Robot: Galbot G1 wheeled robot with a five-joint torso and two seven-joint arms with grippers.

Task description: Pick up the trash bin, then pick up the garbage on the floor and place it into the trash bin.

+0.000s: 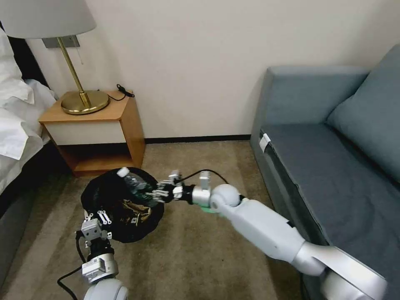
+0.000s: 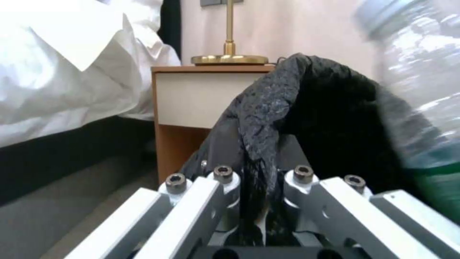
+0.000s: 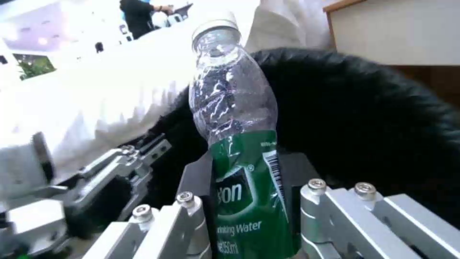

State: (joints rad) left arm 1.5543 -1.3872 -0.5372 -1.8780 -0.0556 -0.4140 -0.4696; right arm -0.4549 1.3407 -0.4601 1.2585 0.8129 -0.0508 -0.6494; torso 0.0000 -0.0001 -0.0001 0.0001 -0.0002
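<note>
The trash bin (image 1: pixel 100 189), lined with a black bag (image 3: pixel 373 118), hangs just above the carpet in front of the nightstand. My left gripper (image 1: pixel 96 216) is shut on its near rim; the bag's edge (image 2: pixel 261 118) is pinched between the fingers (image 2: pixel 222 180). My right gripper (image 1: pixel 152 193) reaches in from the right and is shut on the garbage in hand, a clear bottle with a green label (image 3: pixel 239 144), (image 1: pixel 131 181). The bottle is held tilted over the bin's opening, its white cap (image 1: pixel 123 171) toward the far rim. Crumpled brown and gold garbage (image 1: pixel 137 208) lies inside the bin.
A wooden nightstand (image 1: pixel 96 125) with a brass lamp (image 1: pixel 83 100) stands right behind the bin. A bed with white sheets (image 1: pixel 16 125) runs along the left. A grey-blue sofa (image 1: pixel 333 166) fills the right. Bare carpet (image 1: pixel 187 258) lies in front.
</note>
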